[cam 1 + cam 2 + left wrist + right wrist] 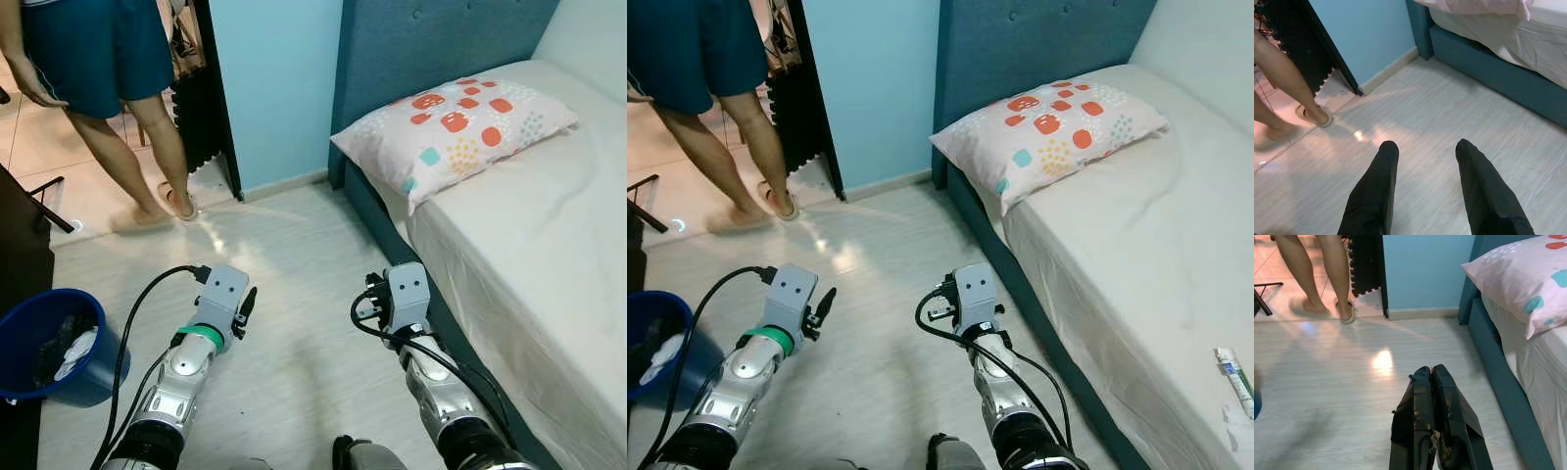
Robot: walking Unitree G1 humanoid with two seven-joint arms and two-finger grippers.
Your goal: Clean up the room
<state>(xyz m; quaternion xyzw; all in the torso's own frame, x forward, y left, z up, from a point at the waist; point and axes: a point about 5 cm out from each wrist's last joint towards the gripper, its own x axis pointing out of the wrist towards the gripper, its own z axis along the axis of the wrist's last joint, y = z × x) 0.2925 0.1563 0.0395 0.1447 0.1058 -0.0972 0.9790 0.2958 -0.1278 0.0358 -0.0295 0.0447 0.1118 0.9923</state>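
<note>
I'm standing on the pale floor [294, 294] beside the bed [549, 255], both arms held out low in front of me. My left claw [1425, 191] hangs over bare floor, its two fingers spread apart with nothing between them. My right claw [1432, 416] is pressed closed, fingers flat together, empty as far as I can see.

So what is there to tidy? On the mattress, near its outer edge and well down from the pillow [456, 127], lies a small tube [1235, 377] with something crumpled and pale just past it. It's small and at the frame's edge, so I'd guess toothpaste, no more than a guess. It lies to my right and a little forward, up on the bed, with its long axis running roughly along the bed's length. My right arm is plainly the nearer one, and its fingers would need to part first and close across the tube's short side.

Off to my left sits a blue bucket [39, 313], close to my left arm, with dark and white cloth bundled inside. That looks the likely place for strays.

A person [108, 98] stands by the doorway ahead on my left, in slippers, well clear of both arms.
</note>
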